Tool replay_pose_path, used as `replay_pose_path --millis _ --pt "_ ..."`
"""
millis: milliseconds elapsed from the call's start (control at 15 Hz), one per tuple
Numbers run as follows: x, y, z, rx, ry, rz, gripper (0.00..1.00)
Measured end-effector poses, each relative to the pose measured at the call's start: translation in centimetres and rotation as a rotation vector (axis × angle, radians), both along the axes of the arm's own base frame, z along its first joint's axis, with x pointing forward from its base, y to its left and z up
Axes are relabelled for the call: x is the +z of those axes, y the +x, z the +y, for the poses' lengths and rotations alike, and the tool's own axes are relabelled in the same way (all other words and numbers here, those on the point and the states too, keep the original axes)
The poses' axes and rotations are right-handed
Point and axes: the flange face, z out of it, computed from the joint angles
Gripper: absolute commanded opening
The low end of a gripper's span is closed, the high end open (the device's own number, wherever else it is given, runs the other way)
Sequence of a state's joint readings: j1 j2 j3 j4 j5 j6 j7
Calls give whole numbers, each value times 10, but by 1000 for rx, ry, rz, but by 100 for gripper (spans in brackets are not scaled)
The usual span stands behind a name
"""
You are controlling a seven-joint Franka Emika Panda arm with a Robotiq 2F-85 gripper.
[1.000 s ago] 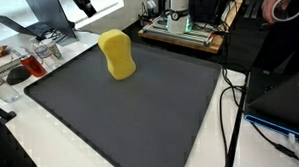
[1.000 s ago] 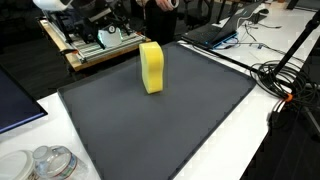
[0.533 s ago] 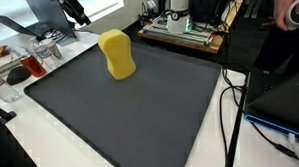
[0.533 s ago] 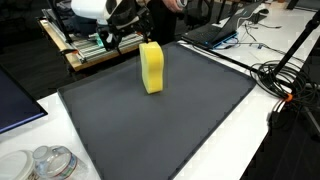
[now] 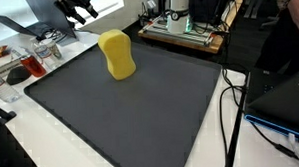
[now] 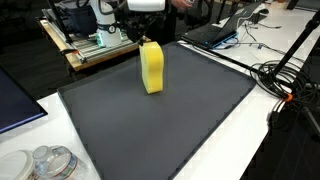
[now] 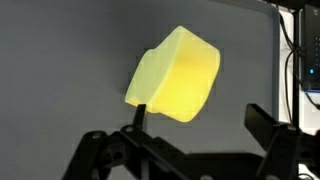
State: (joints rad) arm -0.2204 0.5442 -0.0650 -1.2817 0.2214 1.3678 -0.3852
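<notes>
A yellow sponge-like block (image 5: pixel 116 55) stands upright on the far part of a dark grey mat (image 5: pixel 131 114); it shows in both exterior views (image 6: pixel 151 67). My gripper (image 5: pixel 81 8) hangs in the air above and behind the block, apart from it, also seen in an exterior view (image 6: pixel 140 28). In the wrist view the block (image 7: pixel 177 75) lies ahead of the open gripper (image 7: pixel 200 120), nearer the left finger. The gripper is open and empty.
A wooden board with a machine (image 5: pixel 184 28) stands behind the mat (image 6: pixel 98 42). Clear containers (image 5: pixel 29 64) (image 6: pixel 50 162) sit off one mat edge. Cables (image 5: pixel 230 101) (image 6: pixel 285 80) and a laptop (image 6: pixel 215 32) lie off the other. A person stands at the back.
The arm has swung toward the yellow block and now hangs well above it. The block has not moved.
</notes>
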Motion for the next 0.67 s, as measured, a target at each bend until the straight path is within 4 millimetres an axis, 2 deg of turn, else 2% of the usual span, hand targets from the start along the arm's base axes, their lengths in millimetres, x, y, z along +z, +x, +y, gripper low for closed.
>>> replay_pose_path --millis 400,667 --pt "3 15 30 212 64 28 100" --pt "0 22 38 334 104 32 100"
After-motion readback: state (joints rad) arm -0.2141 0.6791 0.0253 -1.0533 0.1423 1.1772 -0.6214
